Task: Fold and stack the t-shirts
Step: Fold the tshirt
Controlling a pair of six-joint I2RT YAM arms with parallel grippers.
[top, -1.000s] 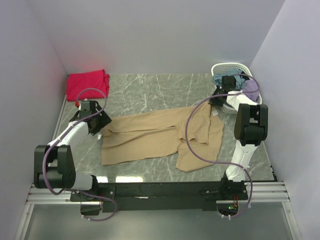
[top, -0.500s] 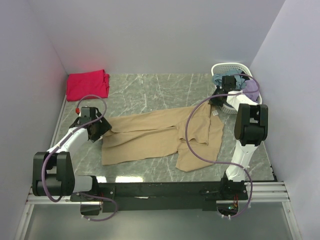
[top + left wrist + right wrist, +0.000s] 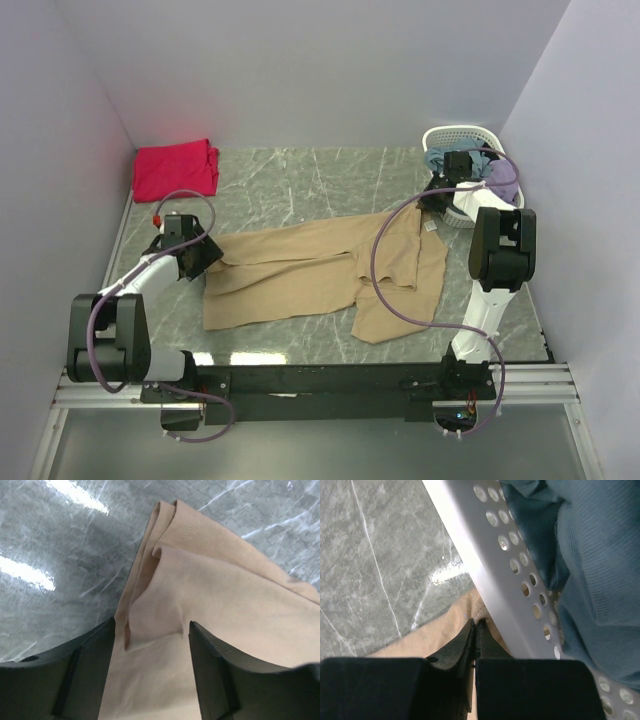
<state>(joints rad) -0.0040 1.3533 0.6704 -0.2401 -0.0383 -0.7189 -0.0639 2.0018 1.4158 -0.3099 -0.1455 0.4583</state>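
Left end effector (image 3: 151,630), spread wide, is straddling the tan t-shirt (image 3: 225,605) at its folded corner; close deep, catching both layers.

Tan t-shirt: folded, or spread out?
Partly folded. The tan t-shirt lies rumpled across the table, its far side doubled over lengthwise.

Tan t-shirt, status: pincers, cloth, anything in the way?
Left pincer open, straddling an edge fold of the tan t-shirt. Right pincer shut on its corner, tight beside the basket. Shirt partly folded.
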